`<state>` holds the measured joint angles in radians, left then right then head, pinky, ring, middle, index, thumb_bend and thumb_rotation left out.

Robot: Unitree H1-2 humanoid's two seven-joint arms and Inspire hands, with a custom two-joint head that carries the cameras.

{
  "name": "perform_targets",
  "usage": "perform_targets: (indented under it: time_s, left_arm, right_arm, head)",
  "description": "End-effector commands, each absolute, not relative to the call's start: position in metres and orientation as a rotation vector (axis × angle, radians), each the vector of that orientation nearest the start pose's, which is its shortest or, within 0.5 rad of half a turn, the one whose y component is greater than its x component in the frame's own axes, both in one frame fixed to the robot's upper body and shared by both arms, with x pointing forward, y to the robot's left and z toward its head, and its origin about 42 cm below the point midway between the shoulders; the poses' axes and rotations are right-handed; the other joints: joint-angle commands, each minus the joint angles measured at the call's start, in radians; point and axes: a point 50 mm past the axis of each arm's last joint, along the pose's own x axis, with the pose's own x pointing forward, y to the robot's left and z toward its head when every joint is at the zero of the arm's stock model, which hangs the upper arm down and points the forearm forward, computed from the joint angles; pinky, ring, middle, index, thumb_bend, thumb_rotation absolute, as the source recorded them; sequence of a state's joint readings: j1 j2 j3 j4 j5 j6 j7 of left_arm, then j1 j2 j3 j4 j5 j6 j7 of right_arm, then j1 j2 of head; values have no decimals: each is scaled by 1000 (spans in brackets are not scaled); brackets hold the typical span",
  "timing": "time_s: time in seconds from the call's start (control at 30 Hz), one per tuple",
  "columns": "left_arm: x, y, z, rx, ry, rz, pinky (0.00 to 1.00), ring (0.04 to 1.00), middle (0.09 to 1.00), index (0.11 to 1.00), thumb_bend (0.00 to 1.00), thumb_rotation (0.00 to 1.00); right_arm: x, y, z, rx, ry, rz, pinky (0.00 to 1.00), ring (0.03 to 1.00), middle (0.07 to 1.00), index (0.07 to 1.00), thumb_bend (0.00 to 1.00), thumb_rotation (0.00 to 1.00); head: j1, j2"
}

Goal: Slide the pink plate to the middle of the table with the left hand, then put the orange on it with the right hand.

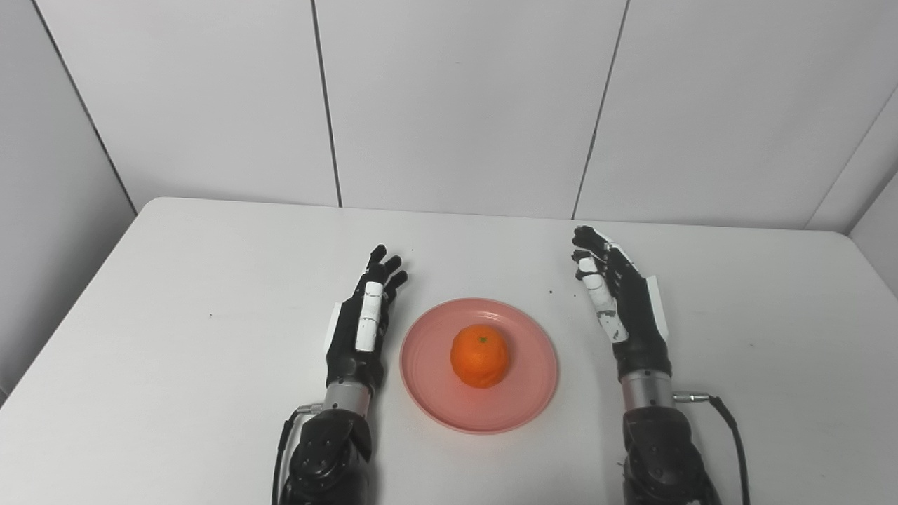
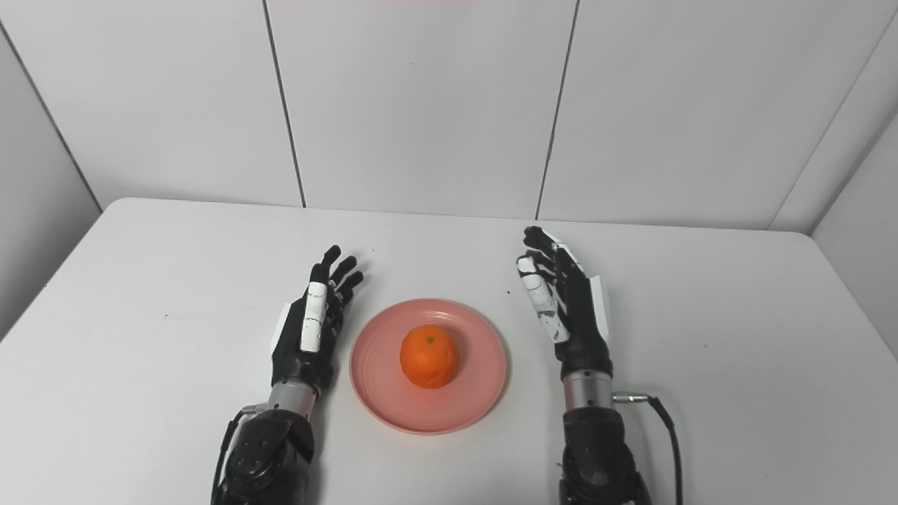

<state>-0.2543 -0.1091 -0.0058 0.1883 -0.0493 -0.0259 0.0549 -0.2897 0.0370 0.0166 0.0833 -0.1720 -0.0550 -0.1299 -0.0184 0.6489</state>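
Note:
The pink plate [image 1: 525, 389] lies on the white table near its middle, toward the front. The orange [image 1: 480, 355] sits on the plate's centre, stem mark up. My left hand [image 1: 365, 319] is open and empty, fingers stretched out, just left of the plate and apart from its rim. My right hand [image 1: 621, 298] is open and empty, fingers apart and pointing away, to the right of the plate with a clear gap. The same scene shows in the right eye view, with the orange [image 2: 429, 356] between both hands.
The white table [image 1: 175, 315] has rounded far corners and ends at a white panelled wall. A black cable [image 1: 729, 428] runs from my right wrist toward the front edge. A few small dark specks lie on the table top.

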Motion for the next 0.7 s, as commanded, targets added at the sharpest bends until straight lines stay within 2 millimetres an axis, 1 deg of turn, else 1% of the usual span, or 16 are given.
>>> perform_targets:
  time_s: [0.0,0.03,0.13,0.23,0.27,0.33,0.4,0.53,0.67]
  left_arm:
    - [362,157,118,32,-140,-22,949,932,941,944,825,905]
    - [363,160,115,86,-163,-13,945,932,941,944,823,906]
    - [364,164,108,130,-183,10,910,945,954,952,816,875]
    - [364,166,105,148,-169,9,898,945,956,947,808,875]
    - [364,166,105,153,-160,6,901,949,962,950,822,889]
    - [364,166,104,161,-124,-5,901,951,964,955,845,906]
    - [363,165,105,165,-102,-17,923,964,970,962,850,914]
    - [360,164,108,168,-88,-13,943,973,973,964,837,919]
    - [358,162,108,139,-80,8,988,994,975,965,829,925]
  right_arm:
    - [373,-173,178,1,-290,-72,831,818,832,838,768,1000]
    - [372,-175,172,48,-262,-82,834,819,831,837,772,1000]
    - [367,-177,156,149,-201,-106,869,856,856,853,773,992]
    - [362,-177,140,196,-160,-111,882,871,869,861,761,995]
    - [361,-177,136,208,-151,-111,894,875,871,865,751,987]
    - [357,-177,126,217,-120,-112,884,871,873,868,754,983]
    - [352,-175,115,238,-83,-113,889,870,873,867,765,959]
    - [346,-173,102,242,-38,-101,901,872,872,869,772,940]
    - [344,-172,99,221,-3,-83,909,878,878,873,764,955]
  head:
    - [0,0]
    - [-3,1]
    - [-3,1]
    - [-5,2]
    - [-5,2]
    - [-5,2]
    - [-5,2]
    - [-9,7]
    - [-9,7]
